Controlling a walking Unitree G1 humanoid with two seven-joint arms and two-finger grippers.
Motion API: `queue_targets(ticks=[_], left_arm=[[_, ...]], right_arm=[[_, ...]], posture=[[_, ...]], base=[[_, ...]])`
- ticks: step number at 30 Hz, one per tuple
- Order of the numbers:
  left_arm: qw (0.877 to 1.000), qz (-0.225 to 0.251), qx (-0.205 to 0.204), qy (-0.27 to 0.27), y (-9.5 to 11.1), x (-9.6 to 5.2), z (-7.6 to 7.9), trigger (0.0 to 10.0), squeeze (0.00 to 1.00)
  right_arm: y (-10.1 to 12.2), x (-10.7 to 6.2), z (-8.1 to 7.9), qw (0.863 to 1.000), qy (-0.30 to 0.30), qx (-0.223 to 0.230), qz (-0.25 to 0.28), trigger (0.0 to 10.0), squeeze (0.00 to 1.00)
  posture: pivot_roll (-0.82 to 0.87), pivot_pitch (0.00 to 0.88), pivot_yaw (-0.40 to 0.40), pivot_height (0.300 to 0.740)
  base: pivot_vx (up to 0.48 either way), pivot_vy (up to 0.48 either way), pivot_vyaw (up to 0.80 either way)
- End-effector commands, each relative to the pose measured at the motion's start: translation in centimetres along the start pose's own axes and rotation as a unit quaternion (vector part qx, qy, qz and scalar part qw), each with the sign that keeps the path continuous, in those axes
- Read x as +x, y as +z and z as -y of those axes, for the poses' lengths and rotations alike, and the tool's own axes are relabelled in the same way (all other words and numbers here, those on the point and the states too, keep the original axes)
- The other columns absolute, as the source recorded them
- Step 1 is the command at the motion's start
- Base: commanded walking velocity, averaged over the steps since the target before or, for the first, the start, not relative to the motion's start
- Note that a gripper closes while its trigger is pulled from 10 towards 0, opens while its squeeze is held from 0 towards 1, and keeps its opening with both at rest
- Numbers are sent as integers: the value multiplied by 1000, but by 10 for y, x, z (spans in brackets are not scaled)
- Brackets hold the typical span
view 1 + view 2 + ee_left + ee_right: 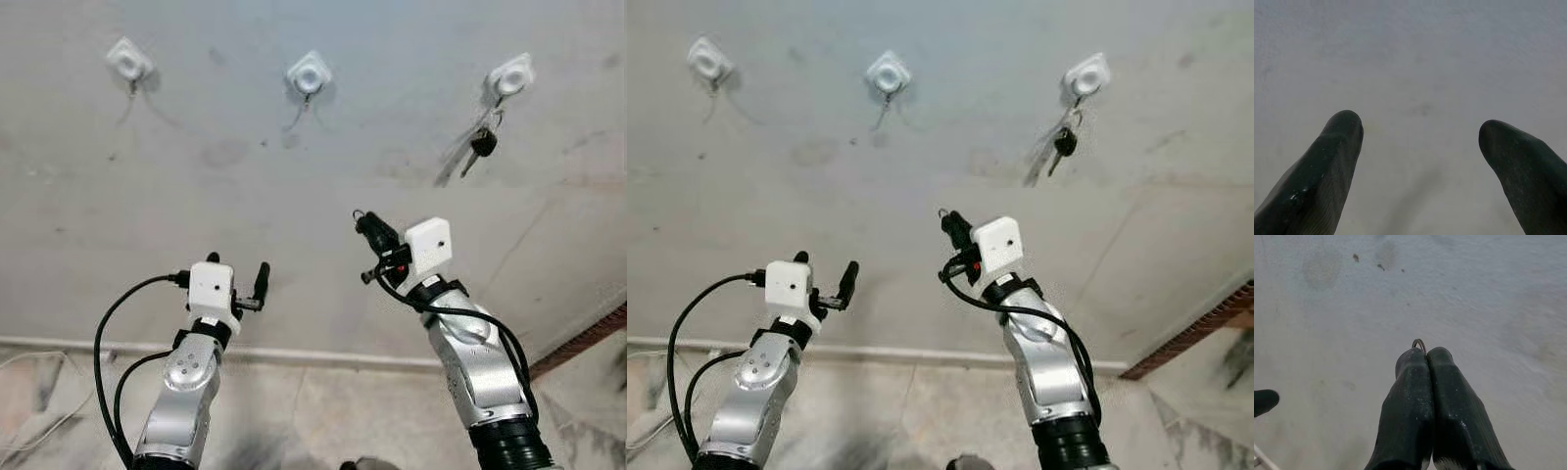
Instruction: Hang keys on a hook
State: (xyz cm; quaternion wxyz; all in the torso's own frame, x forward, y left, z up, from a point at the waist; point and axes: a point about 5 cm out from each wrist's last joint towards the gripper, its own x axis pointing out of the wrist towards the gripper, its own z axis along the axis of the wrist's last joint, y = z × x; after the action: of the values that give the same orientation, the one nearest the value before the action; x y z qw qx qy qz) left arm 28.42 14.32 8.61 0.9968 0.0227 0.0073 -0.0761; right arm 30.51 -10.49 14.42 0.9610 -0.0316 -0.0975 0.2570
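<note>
Three white hooks sit high on the grey wall: a left hook [128, 61], a middle hook [309, 73] and a right hook [511, 74]. A bunch of keys [480, 140] with a black head hangs from the right hook. My right gripper [364, 223] is raised below and between the middle and right hooks, shut on a thin metal key ring [1419, 343] that pokes out past its fingertips. Whatever hangs from the ring is hidden. My left gripper [237, 269] is lower and to the left, open and empty, facing bare wall [1420, 58].
A pale skirting strip [323, 354] runs along the foot of the wall above a tiled floor. Black cables [103, 343] loop beside my left arm. A brown brick edge [588, 338] shows at the lower right.
</note>
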Motion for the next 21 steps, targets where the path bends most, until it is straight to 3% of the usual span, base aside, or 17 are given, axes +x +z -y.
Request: queue_targets(ticks=[1,12,21], left_arm=[[1000,-11,2,10,-5,-4,-6,10000,0],[999,-35,9,19,-15,-5,-8,10000,0],[998,-54,12,-4,-24,-21,-9,10000,0]], right_arm=[[4,2,-5,1000,8,-1,7,10000,0],[18,16,-6,999,29,-11,33,10000,0],[55,54,-11,993,56,8,99,10000,0]], posture=[[-24,138,-4,740],[-19,141,-4,740],[27,176,9,740]], base=[[0,0,0],[0,0,0],[0,0,0]])
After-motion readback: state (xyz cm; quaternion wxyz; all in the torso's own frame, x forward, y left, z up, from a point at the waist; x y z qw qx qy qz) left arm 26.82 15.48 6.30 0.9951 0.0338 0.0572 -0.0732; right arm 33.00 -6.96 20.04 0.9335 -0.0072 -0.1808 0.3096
